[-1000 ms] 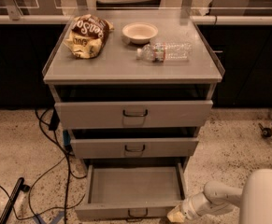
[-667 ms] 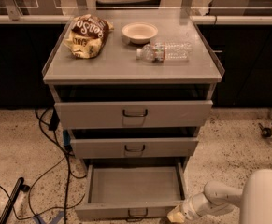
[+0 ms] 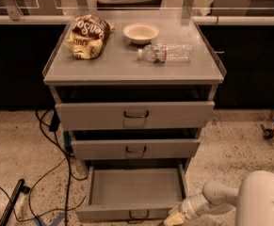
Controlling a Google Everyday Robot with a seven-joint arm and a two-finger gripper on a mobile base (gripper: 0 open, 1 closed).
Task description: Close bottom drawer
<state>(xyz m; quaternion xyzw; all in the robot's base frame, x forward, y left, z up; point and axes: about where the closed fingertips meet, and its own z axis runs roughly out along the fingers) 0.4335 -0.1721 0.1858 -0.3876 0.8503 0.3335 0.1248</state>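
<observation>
While the bottom drawer (image 3: 136,188) of a grey three-drawer cabinet stands pulled well out and empty, the robot's hand (image 3: 173,219) sits low at the bottom edge of the view. It is just beside the right end of the drawer's front panel. The drawer's small dark loop handle (image 3: 137,214) lies a little to the left of the hand. The middle drawer (image 3: 135,149) and the top drawer (image 3: 134,114) are above the hand and to its left.

To close the drawer well, the hand should probably press flat on the front panel, nearer the handle than the corner. That way the push runs straight back along the slides and the drawer does not skew or bind. A slow, steady push until the front lines up under the middle drawer seems safest.

The hand is open, but whether it touches the panel cannot be told. The bottom of the view cuts off part of the hand. Only a pale slice of the robot's arm (image 3: 216,197) shows, to the right of the hand. Far above the hand, the counter (image 3: 127,68) carries a chip bag (image 3: 87,36), a bowl (image 3: 141,32) and a water bottle (image 3: 167,52) lying on its side.
</observation>
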